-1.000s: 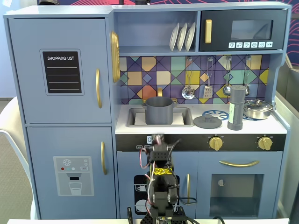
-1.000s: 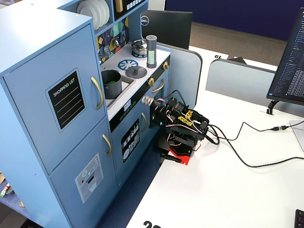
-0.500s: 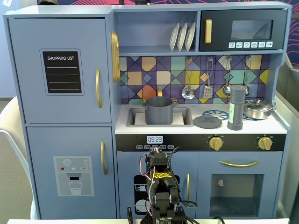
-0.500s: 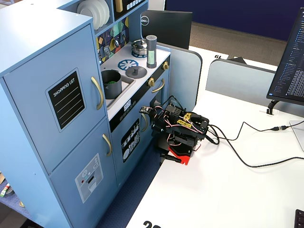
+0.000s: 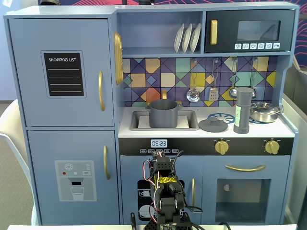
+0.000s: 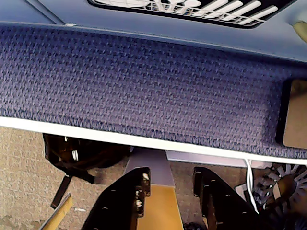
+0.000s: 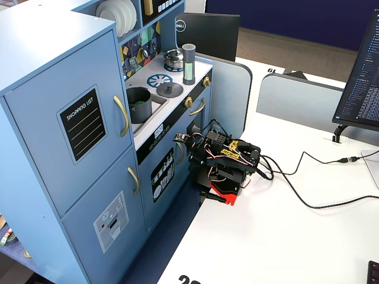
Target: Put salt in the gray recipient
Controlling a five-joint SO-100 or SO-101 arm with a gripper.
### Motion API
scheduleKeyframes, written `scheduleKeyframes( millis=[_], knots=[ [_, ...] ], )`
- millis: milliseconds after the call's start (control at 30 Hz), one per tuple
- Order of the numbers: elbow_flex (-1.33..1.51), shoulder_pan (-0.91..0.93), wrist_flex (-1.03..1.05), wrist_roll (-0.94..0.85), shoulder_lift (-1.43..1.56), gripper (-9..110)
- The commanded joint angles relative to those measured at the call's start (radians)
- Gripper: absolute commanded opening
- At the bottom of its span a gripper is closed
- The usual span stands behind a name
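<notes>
The salt (image 5: 243, 110) is a tall dark gray shaker standing upright on the right of the toy kitchen's counter, also seen from the side as the salt (image 7: 189, 63). The gray recipient (image 5: 163, 113) sits in the sink left of it, shown again as the pot (image 7: 138, 103). My arm (image 5: 163, 184) is folded low in front of the kitchen, well below the counter and far from both. In the wrist view my gripper (image 6: 171, 175) is open and holds nothing, facing down over floor and blue fabric; salt and pot are out of that view.
A flat gray lid (image 5: 213, 125) lies between sink and salt. A shiny steel pan (image 5: 264, 111) stands right behind the salt. Utensils hang on the backsplash above. Cables (image 7: 308, 195) run across the white table (image 7: 284, 236) behind the arm.
One second ago the wrist was raised and covered the clock display; it has since dropped lower and the display shows. Salt and pot have not moved.
</notes>
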Motion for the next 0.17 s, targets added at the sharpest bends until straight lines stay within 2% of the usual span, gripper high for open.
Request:
scheduleKeyframes(
  millis=[0,133],
  knots=[
    [-0.002,0.000,-0.011,0.012,0.005,4],
    [-0.002,0.002,-0.011,0.011,0.005,4]
  ],
)
